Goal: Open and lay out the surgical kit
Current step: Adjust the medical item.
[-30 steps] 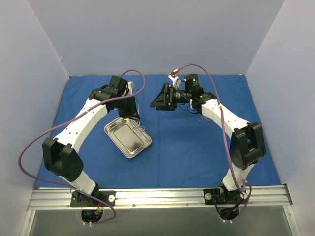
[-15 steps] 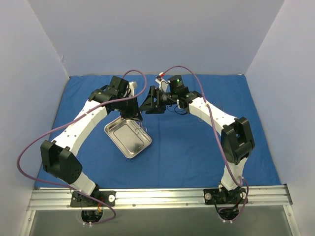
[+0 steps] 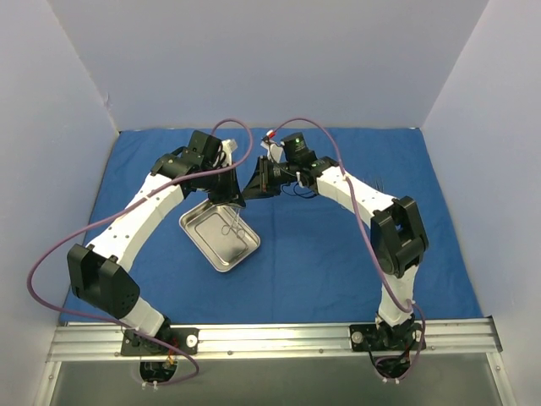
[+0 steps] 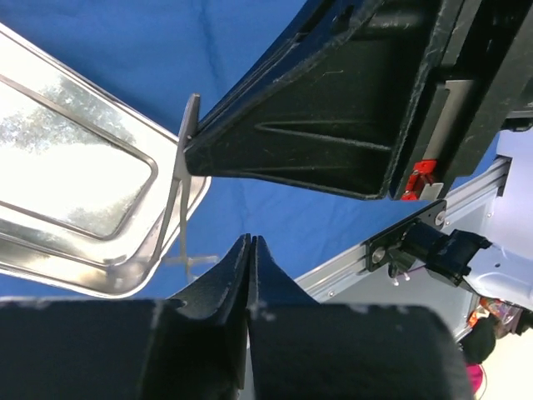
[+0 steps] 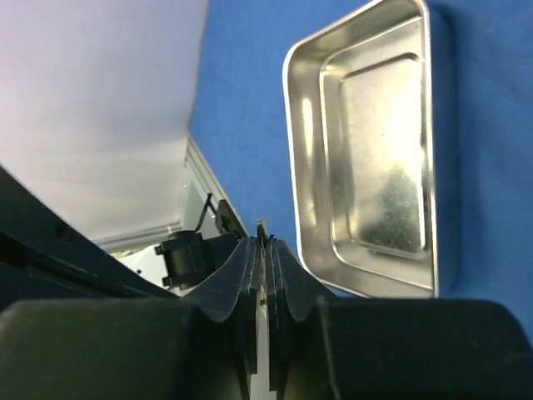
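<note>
Clamps the instrument (image 3: 231, 223) in closed jaws of right gripper and, possibly, left gripper; hangs lengthwise directly over the tray (image 3: 211, 247), so probably lowering next

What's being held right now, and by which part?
A thin metal instrument, pinched at one end by the right pincer. The left pincer is shut beside its other end; whether it grips, I cannot tell.
</note>
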Available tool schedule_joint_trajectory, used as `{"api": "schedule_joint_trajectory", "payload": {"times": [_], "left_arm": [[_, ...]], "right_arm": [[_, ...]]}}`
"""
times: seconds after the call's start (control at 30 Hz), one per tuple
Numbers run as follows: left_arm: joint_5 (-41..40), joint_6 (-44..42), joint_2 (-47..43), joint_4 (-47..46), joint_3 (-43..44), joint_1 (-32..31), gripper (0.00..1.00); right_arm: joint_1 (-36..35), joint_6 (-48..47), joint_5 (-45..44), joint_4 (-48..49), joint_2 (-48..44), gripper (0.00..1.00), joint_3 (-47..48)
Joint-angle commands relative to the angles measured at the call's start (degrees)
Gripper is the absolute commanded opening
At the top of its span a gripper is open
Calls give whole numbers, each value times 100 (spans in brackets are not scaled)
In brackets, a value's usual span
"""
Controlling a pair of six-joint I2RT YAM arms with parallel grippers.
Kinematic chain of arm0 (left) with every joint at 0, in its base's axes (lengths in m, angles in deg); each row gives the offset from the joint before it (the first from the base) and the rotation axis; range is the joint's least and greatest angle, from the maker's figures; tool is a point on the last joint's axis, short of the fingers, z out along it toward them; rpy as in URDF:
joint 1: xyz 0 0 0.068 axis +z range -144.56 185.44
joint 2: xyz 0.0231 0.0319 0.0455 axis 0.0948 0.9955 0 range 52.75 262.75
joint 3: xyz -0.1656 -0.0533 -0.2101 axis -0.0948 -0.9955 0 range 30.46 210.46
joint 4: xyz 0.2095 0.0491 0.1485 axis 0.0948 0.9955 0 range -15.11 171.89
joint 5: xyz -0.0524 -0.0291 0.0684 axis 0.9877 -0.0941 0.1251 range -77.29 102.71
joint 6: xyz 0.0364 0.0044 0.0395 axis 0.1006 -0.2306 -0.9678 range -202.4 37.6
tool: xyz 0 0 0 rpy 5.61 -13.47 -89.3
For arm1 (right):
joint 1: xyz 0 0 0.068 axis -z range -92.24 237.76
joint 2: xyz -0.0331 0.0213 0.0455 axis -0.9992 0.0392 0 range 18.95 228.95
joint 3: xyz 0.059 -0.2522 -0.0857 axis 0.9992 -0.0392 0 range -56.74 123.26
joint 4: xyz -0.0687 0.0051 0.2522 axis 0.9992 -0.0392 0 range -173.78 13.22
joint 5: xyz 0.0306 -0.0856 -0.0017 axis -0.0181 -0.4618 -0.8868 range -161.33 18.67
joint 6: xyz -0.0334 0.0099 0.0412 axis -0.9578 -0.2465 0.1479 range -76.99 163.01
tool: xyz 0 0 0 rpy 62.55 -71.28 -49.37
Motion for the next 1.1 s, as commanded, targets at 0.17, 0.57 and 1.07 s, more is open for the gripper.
{"api": "schedule_joint_trajectory", "payload": {"times": [0.17,0.57,1.07], "left_arm": [[185,-187,-270,-157,196,146,42],[1222,-652,-736,-746,-859,709,56],[2664,-943,-1026,-1651,-1729,692,58]], "right_arm": [[343,227,567,797,-303,0,-229],[704,-555,1094,51,-699,0,-212],[810,-432,1543,332,-1297,0,-519]]}}
